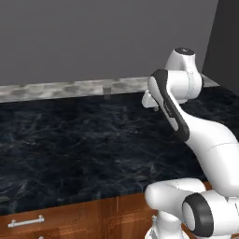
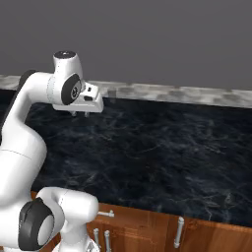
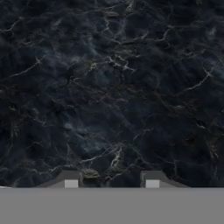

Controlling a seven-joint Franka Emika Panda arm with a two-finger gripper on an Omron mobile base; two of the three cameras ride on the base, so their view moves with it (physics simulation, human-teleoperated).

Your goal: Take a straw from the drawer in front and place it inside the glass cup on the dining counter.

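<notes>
Gripper [image 2: 80,113]: jaws apart, empty, above dining counter [image 2: 162,147]. Glass cup [image 1: 107,88]: at far edge, no straw visible inside. Drawer [image 1: 42,224]: shut. Task judged unstarted.

Simulated kitchen, rendered thru-out. Broad counter w/ black stone top, the dining counter [image 1: 84,144], faint grey-blue veins across it, fills the middle of both base views; hand view looks straight down on the same veined stone. Below its near edge: reddish wood cabinet fronts [image 2: 147,229] w/ silver bar handles, one horizontal [image 1: 25,222], others vertical [image 2: 179,231]. Far side: pale mottled stone strip [image 2: 197,93] along a plain grey wall [image 1: 93,37]. Flat shading, no clutter on the top.
</notes>
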